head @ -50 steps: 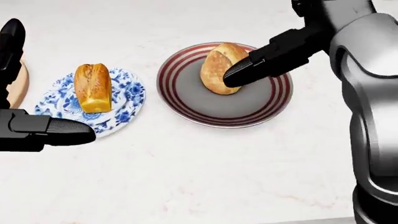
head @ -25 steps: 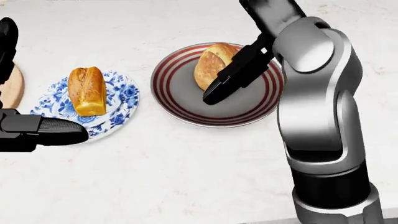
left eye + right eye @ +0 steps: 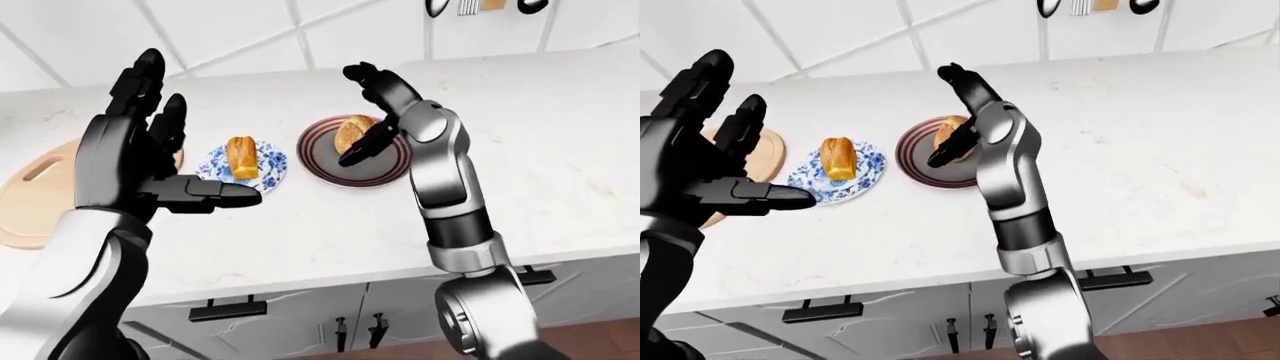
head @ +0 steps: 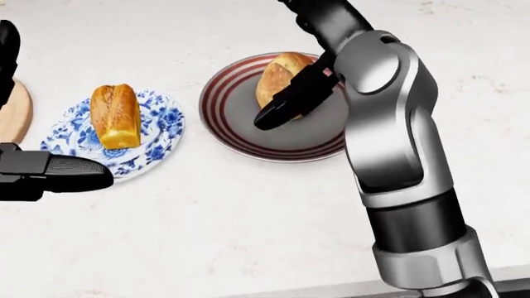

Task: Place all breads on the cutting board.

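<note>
A round bread roll (image 4: 278, 76) lies on a red-striped plate (image 4: 222, 130). A golden loaf (image 4: 114, 115) lies on a blue floral plate (image 4: 162, 133) to its left. The wooden cutting board (image 3: 40, 196) is at the far left of the counter, with no bread on it. My right hand (image 3: 360, 112) is open over the roll. Its thumb (image 4: 278, 112) reaches across the roll's lower side and its fingers point up. My left hand (image 3: 175, 150) is open and empty, raised above the counter between the board and the blue plate.
The white marble counter's near edge (image 3: 300, 274) runs above grey cabinet drawers with black handles (image 3: 228, 307). A tiled wall rises behind the counter. Utensils hang at the top (image 3: 480, 6).
My right arm has swung left across the head view, and its thumb now lies across the roll. The plates have shifted slightly left in the picture. The left hand has hardly moved.
</note>
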Controlling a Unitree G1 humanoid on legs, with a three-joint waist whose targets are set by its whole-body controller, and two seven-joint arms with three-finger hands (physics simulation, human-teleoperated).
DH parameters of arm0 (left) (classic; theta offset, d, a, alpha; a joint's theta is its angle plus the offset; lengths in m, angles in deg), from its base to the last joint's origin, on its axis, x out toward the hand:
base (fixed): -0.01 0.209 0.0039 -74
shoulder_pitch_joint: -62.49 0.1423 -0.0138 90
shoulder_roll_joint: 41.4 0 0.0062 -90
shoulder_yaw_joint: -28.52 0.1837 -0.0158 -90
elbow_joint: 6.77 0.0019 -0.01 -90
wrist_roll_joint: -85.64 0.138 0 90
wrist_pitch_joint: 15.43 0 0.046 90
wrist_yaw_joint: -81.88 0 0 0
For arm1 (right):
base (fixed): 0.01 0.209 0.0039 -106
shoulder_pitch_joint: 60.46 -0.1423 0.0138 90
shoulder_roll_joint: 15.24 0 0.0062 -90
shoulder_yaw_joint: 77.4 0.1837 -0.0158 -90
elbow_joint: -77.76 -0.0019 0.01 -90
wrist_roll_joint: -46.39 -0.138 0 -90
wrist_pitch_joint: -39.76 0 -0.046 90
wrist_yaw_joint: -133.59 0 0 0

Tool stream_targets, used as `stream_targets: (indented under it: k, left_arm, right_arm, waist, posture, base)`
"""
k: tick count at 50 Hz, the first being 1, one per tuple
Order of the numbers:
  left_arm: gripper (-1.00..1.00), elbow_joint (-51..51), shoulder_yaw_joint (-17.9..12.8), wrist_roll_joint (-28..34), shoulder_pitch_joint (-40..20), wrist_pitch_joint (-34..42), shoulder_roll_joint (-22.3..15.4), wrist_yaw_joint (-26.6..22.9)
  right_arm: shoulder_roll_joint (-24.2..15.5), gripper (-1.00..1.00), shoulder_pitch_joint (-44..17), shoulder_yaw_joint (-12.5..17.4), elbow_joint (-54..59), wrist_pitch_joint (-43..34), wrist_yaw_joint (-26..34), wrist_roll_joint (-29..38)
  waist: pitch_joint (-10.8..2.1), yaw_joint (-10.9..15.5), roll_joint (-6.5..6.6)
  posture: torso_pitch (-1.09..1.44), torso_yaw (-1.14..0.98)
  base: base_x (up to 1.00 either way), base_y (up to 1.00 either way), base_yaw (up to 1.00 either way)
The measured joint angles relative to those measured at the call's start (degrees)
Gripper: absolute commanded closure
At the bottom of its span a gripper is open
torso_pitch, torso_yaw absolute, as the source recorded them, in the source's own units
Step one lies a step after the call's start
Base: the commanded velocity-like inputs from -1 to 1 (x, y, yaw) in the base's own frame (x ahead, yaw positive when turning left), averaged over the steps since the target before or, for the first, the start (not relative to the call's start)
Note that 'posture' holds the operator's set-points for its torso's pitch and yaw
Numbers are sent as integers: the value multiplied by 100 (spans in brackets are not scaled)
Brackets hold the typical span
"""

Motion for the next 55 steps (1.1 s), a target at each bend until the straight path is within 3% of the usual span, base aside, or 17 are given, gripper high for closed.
stream_targets:
  k: [20,31,44,49,51,55]
  left_arm:
    - [-100,-5,-13,-47,177,-128,-26,12]
    - [-100,13,-33,-44,120,-101,-38,-24]
    - [-100,-15,-111,-179,161,-101,-95,21]
    - [-100,-12,-102,-196,189,-118,-98,35]
    - [-100,-6,-88,-188,210,-149,-92,32]
    - [-100,0,-57,-160,248,-193,-83,17]
  right_arm:
    - [-120,-69,-176,66,1417,735,-514,129]
    - [-130,-54,-365,62,1841,911,-692,80]
    - [-77,-52,-341,-3,2363,1213,-973,117]
    - [-53,-25,-351,-18,2482,1361,-1020,163]
    - [-43,-3,-339,-28,2500,1394,-1004,172]
    - [-36,8,-304,-84,2553,1608,-1147,284]
  waist:
    - [-16,10,12]
    - [-34,6,3]
    - [-30,11,12]
    - [-52,2,12]
    - [-56,2,11]
    - [-68,10,12]
  posture:
    - [0,0]
    - [0,0]
    - [0,0]
    - [0,0]
    - [0,0]
    - [0,0]
  base:
    - [0,0,0]
    - [0,0,0]
    - [0,0,0]
    - [0,0,0]
    - [0,0,0]
    - [0,0,0]
